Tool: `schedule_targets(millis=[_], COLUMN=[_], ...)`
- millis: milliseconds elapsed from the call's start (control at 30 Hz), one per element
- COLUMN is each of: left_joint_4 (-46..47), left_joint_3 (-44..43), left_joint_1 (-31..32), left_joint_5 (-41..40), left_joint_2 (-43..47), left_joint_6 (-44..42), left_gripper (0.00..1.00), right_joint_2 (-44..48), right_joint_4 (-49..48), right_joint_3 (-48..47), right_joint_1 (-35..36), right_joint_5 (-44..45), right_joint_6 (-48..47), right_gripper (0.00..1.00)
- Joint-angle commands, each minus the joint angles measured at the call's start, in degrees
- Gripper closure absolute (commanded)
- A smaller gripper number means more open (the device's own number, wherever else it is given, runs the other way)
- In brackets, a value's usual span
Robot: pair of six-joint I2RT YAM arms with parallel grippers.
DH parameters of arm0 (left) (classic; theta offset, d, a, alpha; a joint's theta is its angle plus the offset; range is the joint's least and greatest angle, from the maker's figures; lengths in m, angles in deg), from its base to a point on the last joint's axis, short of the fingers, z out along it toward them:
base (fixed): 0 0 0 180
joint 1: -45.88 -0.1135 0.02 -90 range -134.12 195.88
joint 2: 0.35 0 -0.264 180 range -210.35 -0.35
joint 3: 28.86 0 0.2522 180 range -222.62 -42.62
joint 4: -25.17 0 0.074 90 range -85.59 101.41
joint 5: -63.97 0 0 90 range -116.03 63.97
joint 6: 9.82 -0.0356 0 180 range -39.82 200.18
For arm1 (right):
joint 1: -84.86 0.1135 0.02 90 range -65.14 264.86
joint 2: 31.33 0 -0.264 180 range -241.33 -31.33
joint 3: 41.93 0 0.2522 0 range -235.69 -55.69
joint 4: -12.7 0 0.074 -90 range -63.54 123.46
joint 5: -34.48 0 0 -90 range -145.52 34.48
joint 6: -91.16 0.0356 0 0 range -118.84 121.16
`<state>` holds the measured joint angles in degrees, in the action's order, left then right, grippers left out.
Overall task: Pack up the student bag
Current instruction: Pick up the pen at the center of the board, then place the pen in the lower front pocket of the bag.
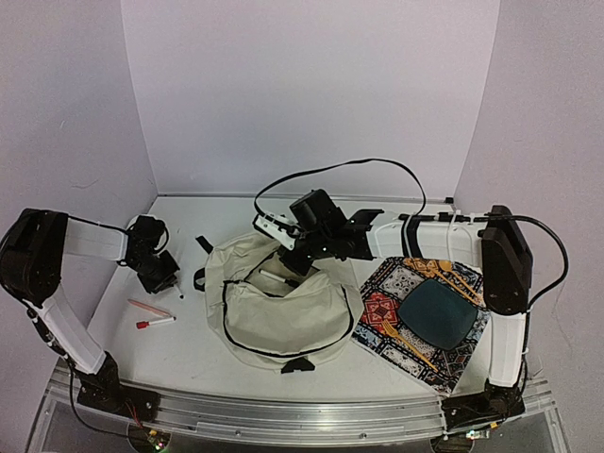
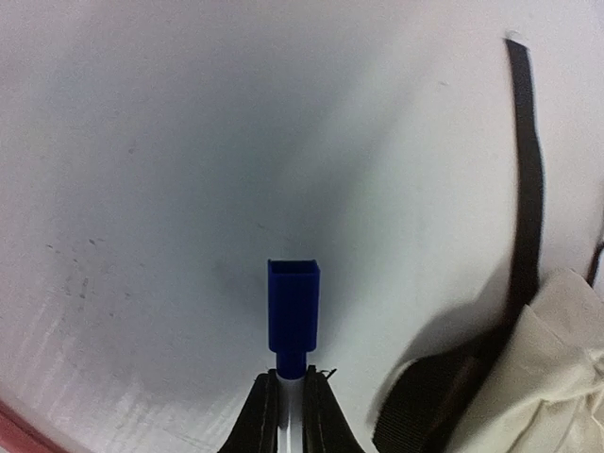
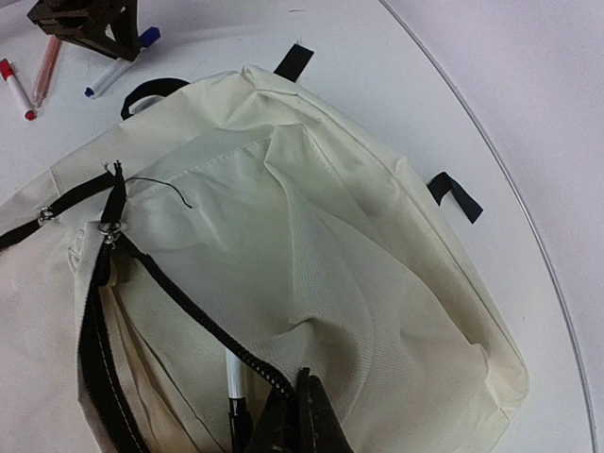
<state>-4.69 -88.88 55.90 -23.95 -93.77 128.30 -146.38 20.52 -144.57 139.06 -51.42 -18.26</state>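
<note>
right end effector [image 3: 300,415] pinches the zipper edge of the cream student bag [image 3: 311,245], lying unzipped on the surface [image 1: 189,349] with a white pen [image 3: 232,382] inside its mouth, while the left end effector [image 2: 291,411] clamps a blue-capped marker [image 2: 294,316] just beside a black strap [image 2: 524,189].

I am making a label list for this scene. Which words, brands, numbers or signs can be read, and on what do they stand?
None can be read.
The student bag, the patterned placemat and the blue-capped marker show no legible writing.
The red-capped marker is too small to tell.
</note>
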Motion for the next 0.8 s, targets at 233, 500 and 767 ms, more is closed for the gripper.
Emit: schedule_targets(millis=[233,500,767], left_joint_4=[15.73,23.72,34.20], left_joint_3=[6.93,11.99,18.27], left_joint_1=[0.70,11.09,15.75], left_joint_5=[9.17,3.71,7.13], left_joint_2=[15.44,26.58,34.30], left_joint_6=[-6.73,-16.19,-24.75], left_gripper=[1.00,1.00,1.00], right_joint_2=[3.60,3.65,4.07], right_joint_4=[-1.18,-1.07,-0.76], right_joint_3=[-3.06,-3.84,-4.29], right_joint_1=[0.46,0.45,0.42], right_joint_5=[-0.42,-1.19,-1.68], right_joint_6=[0.96,1.46,2.19], right_gripper=[0.99,0.99,0.99])
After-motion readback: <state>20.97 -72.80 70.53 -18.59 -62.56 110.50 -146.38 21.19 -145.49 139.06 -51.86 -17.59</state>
